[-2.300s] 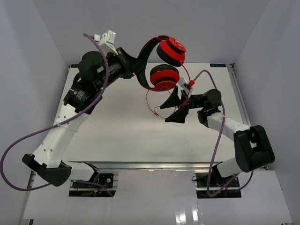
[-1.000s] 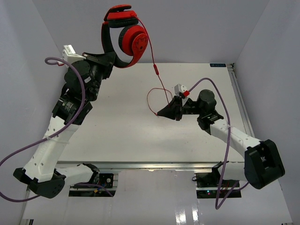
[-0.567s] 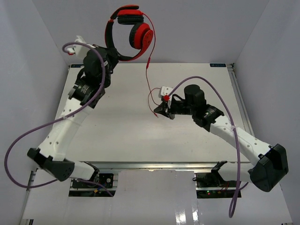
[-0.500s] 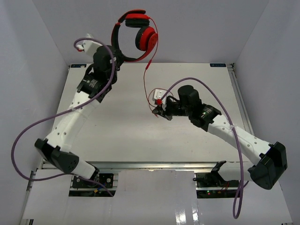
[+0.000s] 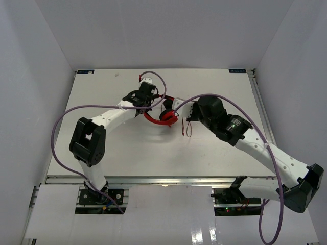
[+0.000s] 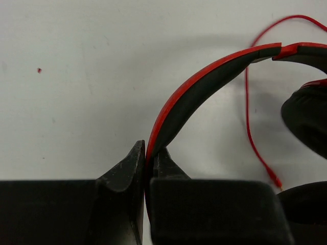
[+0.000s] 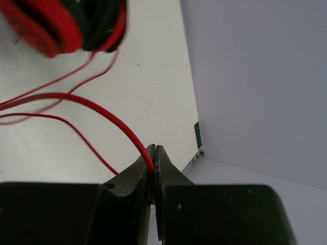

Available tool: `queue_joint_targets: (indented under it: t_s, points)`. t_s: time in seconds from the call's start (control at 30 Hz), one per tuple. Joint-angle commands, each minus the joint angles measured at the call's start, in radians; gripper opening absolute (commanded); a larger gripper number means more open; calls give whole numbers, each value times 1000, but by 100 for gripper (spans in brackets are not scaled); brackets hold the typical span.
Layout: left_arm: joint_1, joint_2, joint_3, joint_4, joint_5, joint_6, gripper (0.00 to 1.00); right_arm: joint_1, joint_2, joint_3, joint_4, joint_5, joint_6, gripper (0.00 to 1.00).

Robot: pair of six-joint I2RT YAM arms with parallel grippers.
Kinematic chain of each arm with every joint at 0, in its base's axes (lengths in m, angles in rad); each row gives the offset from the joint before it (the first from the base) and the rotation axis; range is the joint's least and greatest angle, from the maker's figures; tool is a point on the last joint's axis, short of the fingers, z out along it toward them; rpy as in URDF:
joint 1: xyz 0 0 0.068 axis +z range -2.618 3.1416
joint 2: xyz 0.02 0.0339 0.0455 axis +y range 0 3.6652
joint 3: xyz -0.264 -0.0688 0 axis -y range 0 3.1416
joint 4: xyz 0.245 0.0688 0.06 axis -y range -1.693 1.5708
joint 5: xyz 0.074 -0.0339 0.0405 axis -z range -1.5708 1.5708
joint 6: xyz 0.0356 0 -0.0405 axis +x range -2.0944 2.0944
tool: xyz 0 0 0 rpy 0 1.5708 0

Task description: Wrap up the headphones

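Left wrist: left claw (image 6: pixel 149 151) pinches curved, black-lined red headphones (image 6: pixel 204 87).

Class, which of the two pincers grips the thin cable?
The right pincer: its jaws pinch the red cable, whereas the left pincer clamps the headband.

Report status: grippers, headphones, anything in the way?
Left gripper shut on headphones at the headband. Right gripper shut on cable. Cable in loose loops, not yet wrapped. No obstruction seen.
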Motion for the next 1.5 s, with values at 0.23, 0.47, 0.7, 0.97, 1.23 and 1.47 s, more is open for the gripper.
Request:
queue_joint_targets:
  t_s: [0.23,0.47,0.7,0.97,1.23,1.47]
  points:
    - [-8,-369,-279,348,741,278,0,-189,-45,39,156,-413,89,8]
    - [-51,-472,-372,384,968,369,0,-309,21,52,222,-548,218,8]
    - [-76,-541,-402,394,1018,380,0,-480,133,100,237,-635,365,8]
    - [-89,-606,-354,395,994,353,0,-601,148,17,281,-784,470,8]
    - [-89,-638,-270,401,947,286,0,-688,131,-95,377,-908,611,8]
    - [-89,-633,-205,400,844,201,0,-757,88,-209,544,-1034,765,8]
